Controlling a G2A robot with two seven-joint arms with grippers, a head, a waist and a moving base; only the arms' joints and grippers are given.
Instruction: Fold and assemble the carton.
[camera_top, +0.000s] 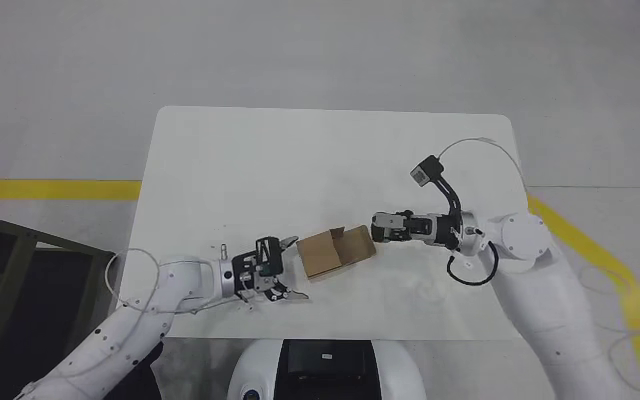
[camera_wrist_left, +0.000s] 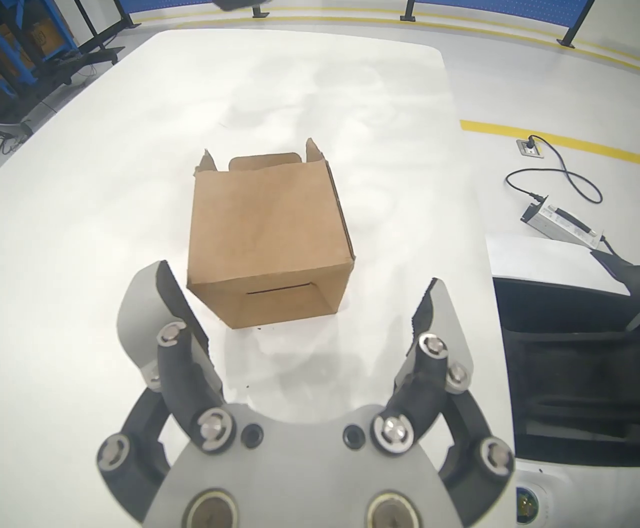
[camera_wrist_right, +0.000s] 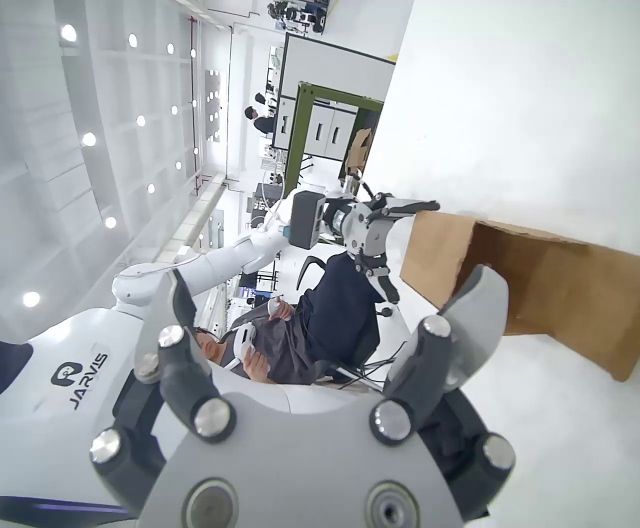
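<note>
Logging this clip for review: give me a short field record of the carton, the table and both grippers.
Carton: brown cardboard carton, on its side, one end closed, other end's flaps open
Surface: white table
Left gripper: fingers open, facing the closed end, apart from it
Right gripper: fingers open, at the flapped end; contact unclear

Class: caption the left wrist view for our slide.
Open left gripper facing a brown cardboard carton on the white table, far flaps open.

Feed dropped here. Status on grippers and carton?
Carton on its side, flaps open. Left gripper open, short of its closed end. Right gripper open at flap end. Nothing in the way.
</note>
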